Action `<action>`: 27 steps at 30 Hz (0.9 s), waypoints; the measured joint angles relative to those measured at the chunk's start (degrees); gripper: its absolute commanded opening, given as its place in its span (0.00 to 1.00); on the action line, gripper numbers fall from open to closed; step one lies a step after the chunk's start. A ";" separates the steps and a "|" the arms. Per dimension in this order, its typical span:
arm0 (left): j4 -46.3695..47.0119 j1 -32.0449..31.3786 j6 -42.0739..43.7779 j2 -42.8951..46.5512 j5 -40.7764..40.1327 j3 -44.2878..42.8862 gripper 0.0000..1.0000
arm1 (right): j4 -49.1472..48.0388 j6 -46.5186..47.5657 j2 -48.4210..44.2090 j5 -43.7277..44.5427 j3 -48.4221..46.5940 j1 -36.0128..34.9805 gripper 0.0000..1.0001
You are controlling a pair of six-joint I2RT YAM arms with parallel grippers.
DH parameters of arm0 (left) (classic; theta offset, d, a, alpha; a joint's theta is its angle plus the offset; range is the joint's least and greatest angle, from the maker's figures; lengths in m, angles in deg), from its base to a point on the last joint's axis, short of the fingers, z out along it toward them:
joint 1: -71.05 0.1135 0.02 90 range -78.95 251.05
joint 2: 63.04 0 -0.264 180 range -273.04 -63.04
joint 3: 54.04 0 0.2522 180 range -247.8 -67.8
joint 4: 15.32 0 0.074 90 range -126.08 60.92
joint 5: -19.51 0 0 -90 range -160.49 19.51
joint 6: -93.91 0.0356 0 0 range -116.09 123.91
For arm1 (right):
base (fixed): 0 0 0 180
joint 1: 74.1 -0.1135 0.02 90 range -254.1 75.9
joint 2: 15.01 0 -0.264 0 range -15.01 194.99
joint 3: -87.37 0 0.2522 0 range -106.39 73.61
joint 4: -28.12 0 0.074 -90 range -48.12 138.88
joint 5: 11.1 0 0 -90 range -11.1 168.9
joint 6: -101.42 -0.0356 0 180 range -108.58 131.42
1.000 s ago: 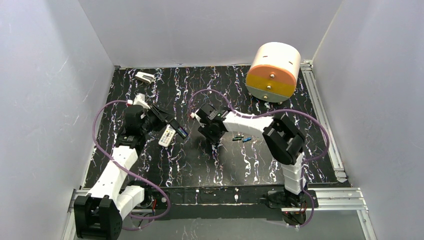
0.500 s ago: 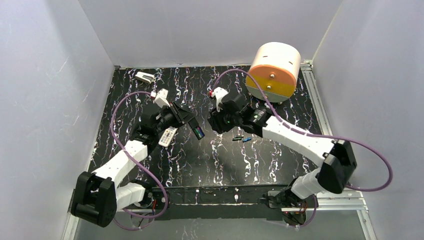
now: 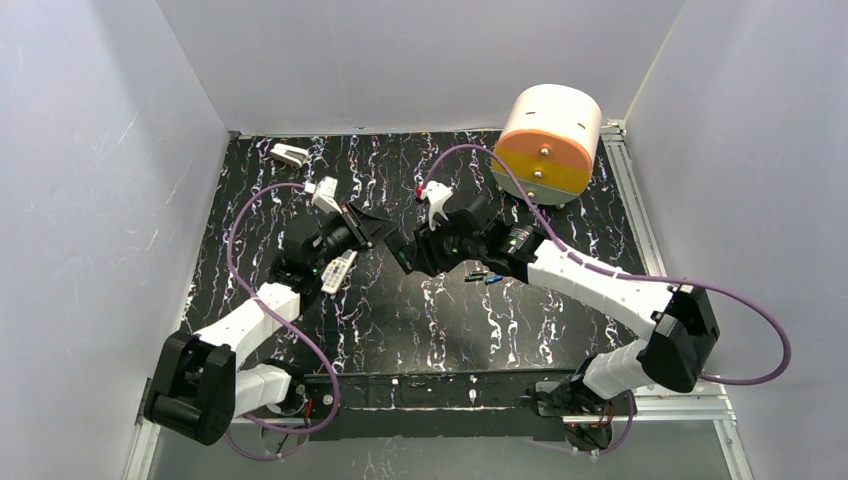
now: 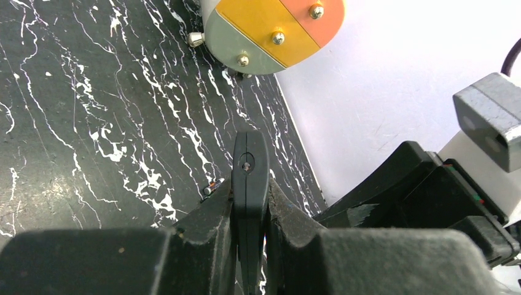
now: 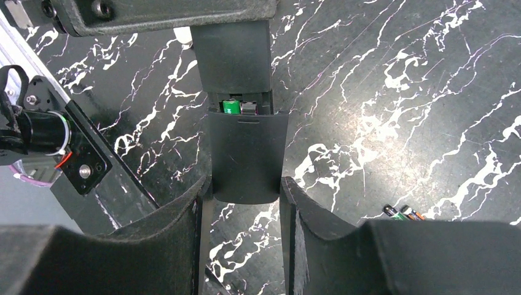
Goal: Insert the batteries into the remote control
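The two arms meet over the middle of the black, white-veined worktop (image 3: 400,330), holding one black remote (image 3: 397,247) between them, clear of the surface. The left tool (image 3: 372,226) is clenched on one end of it. In the left wrist view the left tool (image 4: 249,200) pinches the black remote (image 4: 249,163) edge-on, with a finger (image 4: 212,215) pressed against each flat face.

The right tool (image 3: 425,250) comes in from the right and takes the other end. In its wrist view the right tool (image 5: 246,193) has its fingers (image 5: 178,230) tight against both long sides of the black battery cover (image 5: 247,157). The cover is slid partway off the black remote (image 5: 233,58), leaving a narrow gap. A green battery (image 5: 230,106) shows in that gap, seated in the compartment, with something grey beside it that I cannot make out.

The loose batteries (image 3: 483,278), two green and one blue, lie side by side on the worktop just right of the right tool. They also show at the lower right of the right wrist view (image 5: 402,212).

A slim white remote (image 3: 337,272) lies flat on the worktop beside the left forearm, held by neither tool. At the far right stands a round drum (image 3: 548,135) with an orange and yellow face. A small white-and-grey block (image 3: 290,154) lies in the far left corner.
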State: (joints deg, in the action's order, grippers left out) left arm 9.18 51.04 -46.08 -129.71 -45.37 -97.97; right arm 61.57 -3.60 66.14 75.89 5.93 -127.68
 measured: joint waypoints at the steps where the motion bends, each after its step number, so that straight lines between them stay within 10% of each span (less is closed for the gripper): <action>1: 0.42 0.00 -0.24 0.02 0.00 0.13 0.00 | 0.00 -0.02 0.20 0.00 0.00 -0.22 0.38; 27: 0.42 0.00 -3.85 -1.27 0.42 0.44 0.00 | -0.02 2.23 4.76 5.68 -0.52 -4.00 0.38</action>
State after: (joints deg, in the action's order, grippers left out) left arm 9.60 51.04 -49.93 -130.98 -44.95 -97.53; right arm 61.54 -1.37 70.90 81.58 5.40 -131.68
